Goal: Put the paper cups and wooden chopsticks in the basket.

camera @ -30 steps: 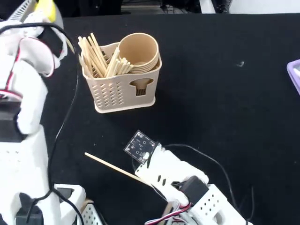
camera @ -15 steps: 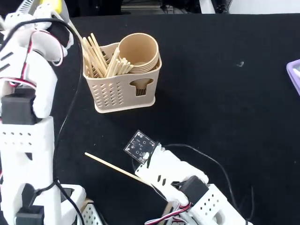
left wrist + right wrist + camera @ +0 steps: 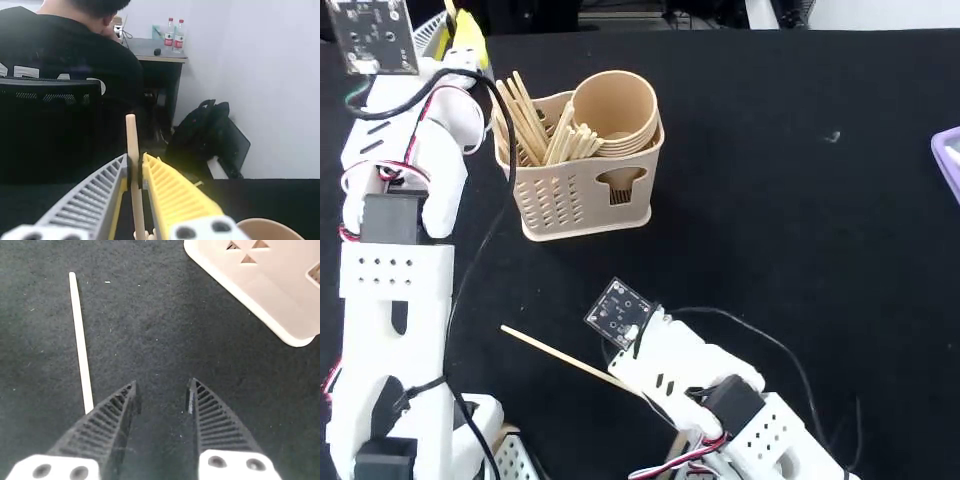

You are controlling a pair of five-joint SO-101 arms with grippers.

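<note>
Beige slotted basket (image 3: 585, 190): upright on the black table (image 3: 800, 260), at about 11 o'clock from the table's centre. Paper cups (image 3: 616, 105): nested in one stack, standing inside the basket on its 3 o'clock side. Chopstick bundle (image 3: 525, 120): in the same basket on its 9 o'clock side, leaning, tips fanned above the rim. Left gripper (image 3: 135, 160): clenched on a single held chopstick (image 3: 131, 135), whose end projects past the fingertips; in the high view this gripper sits at 10 o'clock of the basket, near the table's far edge. Loose chopstick (image 3: 560, 360): flat on the table at 7 o'clock, well apart from the basket. Right gripper (image 3: 161, 395): jaws spread and empty, low over bare table at 6 o'clock, the loose chopstick just beside one finger.
</note>
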